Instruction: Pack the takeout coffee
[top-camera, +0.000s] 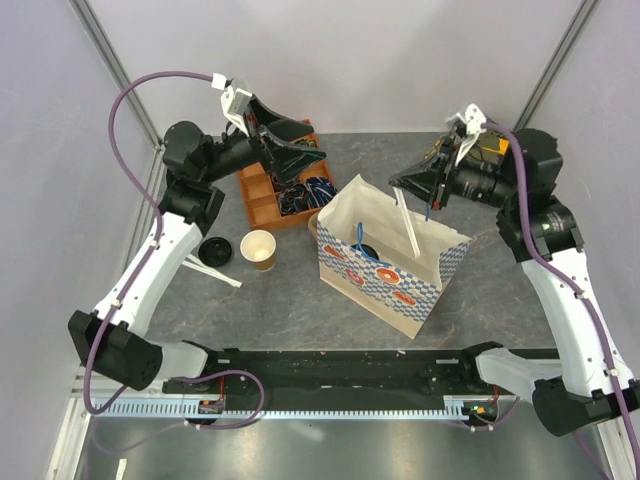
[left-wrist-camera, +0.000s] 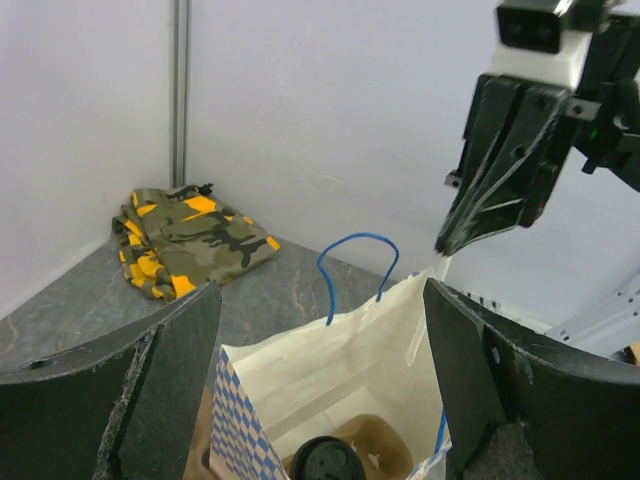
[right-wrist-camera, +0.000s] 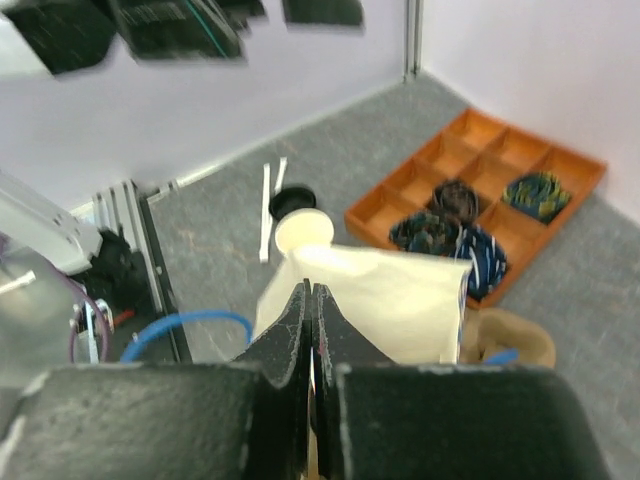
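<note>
The right gripper (right-wrist-camera: 311, 292) is pinched tight on a white straw over the paper bag (top-camera: 385, 280). The left gripper (left-wrist-camera: 322, 300) hangs wide open and empty beside the bag, and the takeout coffee (left-wrist-camera: 325, 462) sits inside.

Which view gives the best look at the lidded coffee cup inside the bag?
Left wrist: it looks into the open paper bag and shows the takeout coffee, black lid up. Top external catches only a dark sliver of it. Right wrist shows bag paper, no lidded cup.
</note>
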